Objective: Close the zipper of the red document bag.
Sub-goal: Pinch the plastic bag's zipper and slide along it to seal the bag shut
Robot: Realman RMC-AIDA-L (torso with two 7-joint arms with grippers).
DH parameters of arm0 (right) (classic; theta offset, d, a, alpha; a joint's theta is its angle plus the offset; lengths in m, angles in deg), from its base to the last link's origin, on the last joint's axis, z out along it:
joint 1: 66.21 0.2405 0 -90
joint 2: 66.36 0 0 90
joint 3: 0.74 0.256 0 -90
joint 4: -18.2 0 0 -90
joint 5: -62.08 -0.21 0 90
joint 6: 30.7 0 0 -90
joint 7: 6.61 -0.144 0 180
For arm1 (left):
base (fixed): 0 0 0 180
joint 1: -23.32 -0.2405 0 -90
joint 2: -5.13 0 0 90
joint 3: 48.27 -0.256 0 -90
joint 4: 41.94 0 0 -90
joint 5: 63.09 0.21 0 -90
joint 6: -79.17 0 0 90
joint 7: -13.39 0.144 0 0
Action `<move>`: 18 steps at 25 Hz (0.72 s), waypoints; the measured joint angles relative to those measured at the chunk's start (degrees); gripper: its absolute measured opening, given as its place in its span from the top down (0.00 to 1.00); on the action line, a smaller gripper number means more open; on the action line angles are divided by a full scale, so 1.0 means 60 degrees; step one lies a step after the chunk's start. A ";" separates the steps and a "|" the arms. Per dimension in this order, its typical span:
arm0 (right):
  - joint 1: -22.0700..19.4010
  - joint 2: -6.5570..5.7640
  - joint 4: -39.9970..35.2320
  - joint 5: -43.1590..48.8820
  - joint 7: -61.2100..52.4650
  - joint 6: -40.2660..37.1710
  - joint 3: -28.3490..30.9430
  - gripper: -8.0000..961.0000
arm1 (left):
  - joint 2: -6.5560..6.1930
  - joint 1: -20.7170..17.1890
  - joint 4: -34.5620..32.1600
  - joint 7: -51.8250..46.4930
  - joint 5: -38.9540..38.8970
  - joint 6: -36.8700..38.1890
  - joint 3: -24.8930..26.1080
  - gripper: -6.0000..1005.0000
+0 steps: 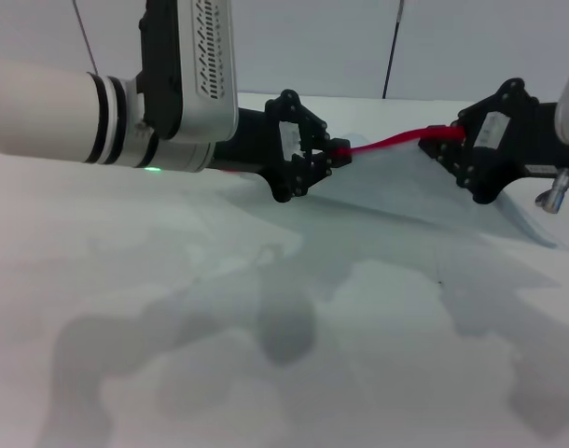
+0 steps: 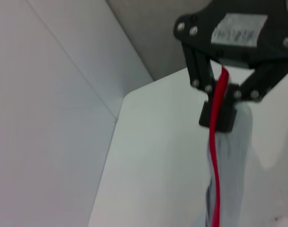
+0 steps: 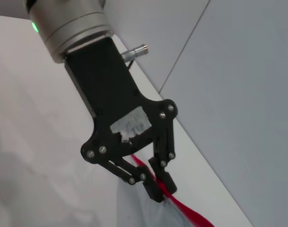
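Observation:
The red document bag (image 1: pixel 410 187) is a pale translucent pouch held up off the white table by its red edge. Its lower part drapes down to the tabletop. The zipper (image 1: pixel 387 143) stretches as a thin red strip between my two grippers. My left gripper (image 1: pixel 339 155) is shut on its left end. My right gripper (image 1: pixel 455 137) is shut on its right end. The left wrist view shows the right gripper (image 2: pixel 218 113) pinching the zipper (image 2: pixel 215 170), with the bag (image 2: pixel 233 165) hanging beside it. In the right wrist view the left gripper (image 3: pixel 159 187) clamps the zipper (image 3: pixel 191 215).
The white table (image 1: pixel 173 308) spreads in front of the bag, with only the arms' shadows on it. Its far edge (image 1: pixel 378 99) meets a grey wall close behind both grippers. A bag corner (image 1: pixel 536 233) lies near the right side.

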 joint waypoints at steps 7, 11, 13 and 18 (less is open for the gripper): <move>-0.0012 0.0000 -0.0021 0.0007 0.0001 -0.0001 0.0213 0.93 | 0.0000 -0.0229 0.0242 0.0004 0.0044 0.0432 0.0014 0.91; -0.0062 0.0009 -0.0049 0.0007 0.0013 -0.0001 0.0475 0.93 | -0.0021 -0.0383 0.0790 0.0037 0.0045 0.0749 0.0097 0.91; -0.0110 0.0010 -0.0094 0.0008 0.0015 -0.0001 0.0605 0.93 | -0.0039 -0.0507 0.1095 0.0110 0.0052 0.1024 0.0129 0.91; -0.0180 0.0024 -0.0126 0.0006 0.0016 -0.0001 0.0897 0.93 | -0.0063 -0.0708 0.1682 0.0368 0.0052 0.1702 0.0142 0.91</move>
